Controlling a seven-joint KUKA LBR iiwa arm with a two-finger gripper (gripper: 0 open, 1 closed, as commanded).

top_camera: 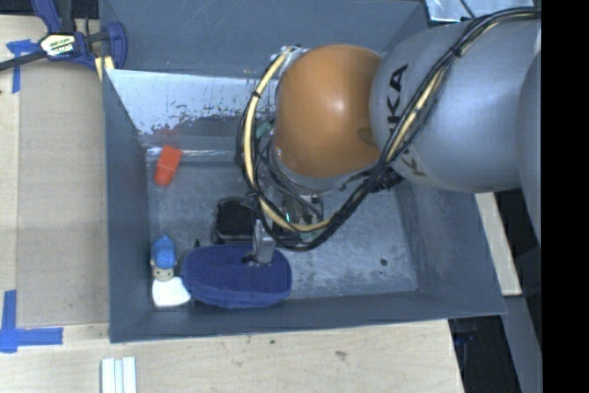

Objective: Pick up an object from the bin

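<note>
Camera view: arm angled down, claw [261,251] over blue oval pouch [230,283].

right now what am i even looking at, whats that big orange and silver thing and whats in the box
This is a single camera looking down into a grey metal bin. The large silver shape with the orange cover is a robot arm, reaching in from the right. At its tip is the gripper, the tool for picking things up. It is down at a dark blue oval pad in the bin's lower left. Next to the pad lies a small blue-and-white object, just above it a black object, and further up an orange block. I can't see that anything is held.
</note>
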